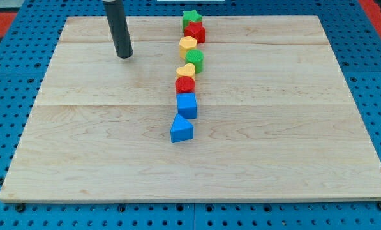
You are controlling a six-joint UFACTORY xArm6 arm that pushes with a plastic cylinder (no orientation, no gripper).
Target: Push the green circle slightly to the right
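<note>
The green circle (pixel 195 60) sits in the middle of a column of blocks running down the board's centre. Above it lie a yellow hexagon (pixel 188 45), a red block (pixel 195 32) and a green star (pixel 191 17). Below it lie a yellow heart (pixel 186 71), a red circle (pixel 185 84), a blue cube (pixel 186 105) and a blue triangle (pixel 181 129). My tip (pixel 124 56) rests on the board well to the left of the green circle, apart from every block.
The wooden board (pixel 82 147) lies on a blue perforated table (pixel 5 76). A red patch (pixel 375 13) shows at the view's top right corner.
</note>
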